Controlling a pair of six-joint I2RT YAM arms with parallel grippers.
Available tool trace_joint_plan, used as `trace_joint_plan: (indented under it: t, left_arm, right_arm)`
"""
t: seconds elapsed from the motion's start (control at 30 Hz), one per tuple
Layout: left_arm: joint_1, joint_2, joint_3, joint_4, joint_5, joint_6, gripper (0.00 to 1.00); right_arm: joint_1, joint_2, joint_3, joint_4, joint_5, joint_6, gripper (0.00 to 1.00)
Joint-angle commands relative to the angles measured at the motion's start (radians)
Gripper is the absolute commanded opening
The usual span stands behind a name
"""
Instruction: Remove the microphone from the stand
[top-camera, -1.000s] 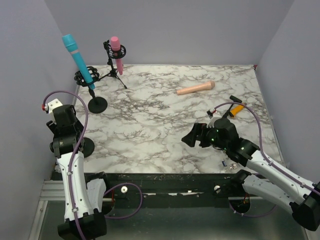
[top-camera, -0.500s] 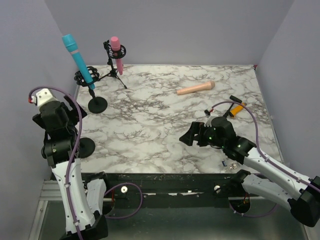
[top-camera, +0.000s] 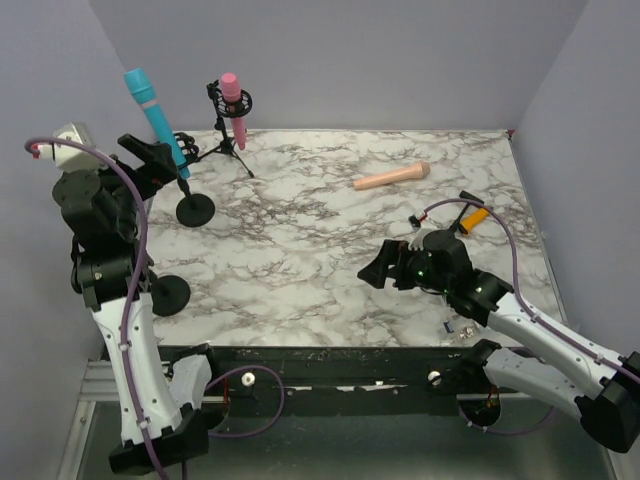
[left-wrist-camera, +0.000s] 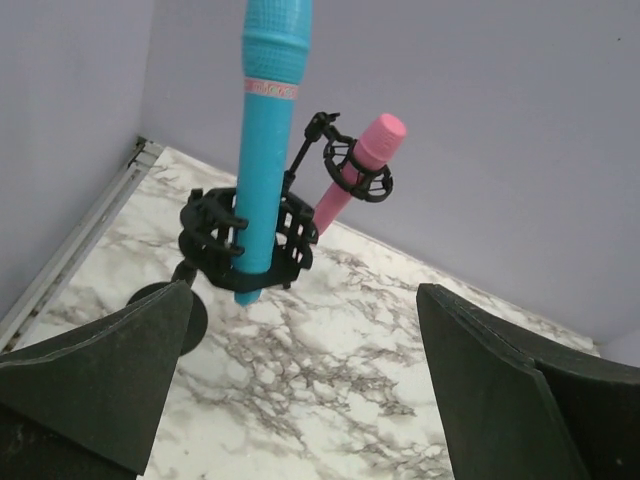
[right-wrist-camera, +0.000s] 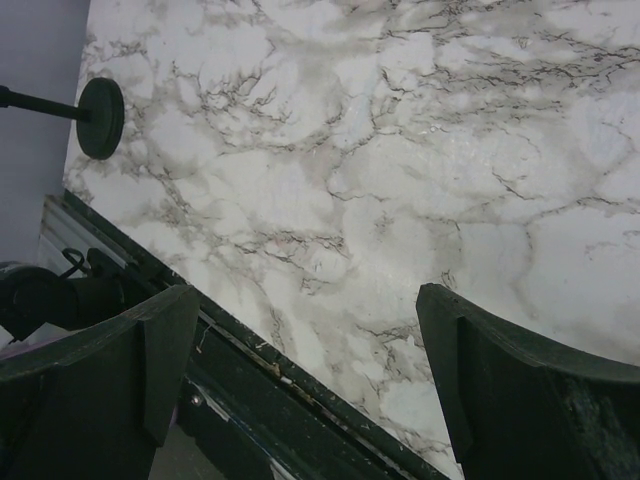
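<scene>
step in hand: judged as the approach; the left end effector (top-camera: 152, 165) faces the turquoise plastic microphone (left-wrist-camera: 265, 130) and is not yet on it.
left end effector: fingers spread as wide as they go, nothing between them; in the wrist view the microphone stands up-frame of the gap, a little to 11 o'clock.
right end effector (top-camera: 378, 272): wide open and empty, low over the white marble-pattern counter (top-camera: 320, 250) at about 4 o'clock, well apart from any stand.
how to do it well: centre the gap on the long barrel above the black ring-shaped shock mount (left-wrist-camera: 215, 240), never on the mount. close squarely across the barrel, then draw it out along its own tilted axis, up toward 11 o'clock. a sideways pull would likely tip the black round-base stand (top-camera: 195, 208).
where the microphone is: at 10 o'clock on the counter, seated in the mount, its lower tip poking just below the ring.
how it looks: smooth, slim, uniformly turquoise, with a thin pale band partway up and a wider head; it leans toward 11 o'clock in the top view.
neighbour: a pink microphone (top-camera: 234, 105) on a black tripod stands just beyond, at 11 o'clock, so keep the fingers clear of it.
</scene>
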Motion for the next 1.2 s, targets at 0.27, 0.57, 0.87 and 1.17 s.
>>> trace_joint_plan:
  t: [0.27,0.57,0.87,1.17]
  left_arm:
    - [0.007,0.316,0.103,0.342,0.130,0.003,0.89]
    - [0.007,0.429,0.112,0.345,0.050,0.045,0.75]
    - [0.007,0.499,0.117,0.404,0.094,0.110,0.58]
    - [0.008,0.538,0.164,0.394,0.155,0.112,0.33]
  right_arm:
    - [0.003,-0.033,0.053,-0.037,0.025,-0.014,1.00]
    - [0.003,-0.012,0.061,-0.037,0.024,-0.037,1.00]
    - [0.003,-0.006,0.080,-0.050,0.022,-0.027,1.00]
    - [0.004,-0.040,0.108,-0.097,0.033,-0.010,1.00]
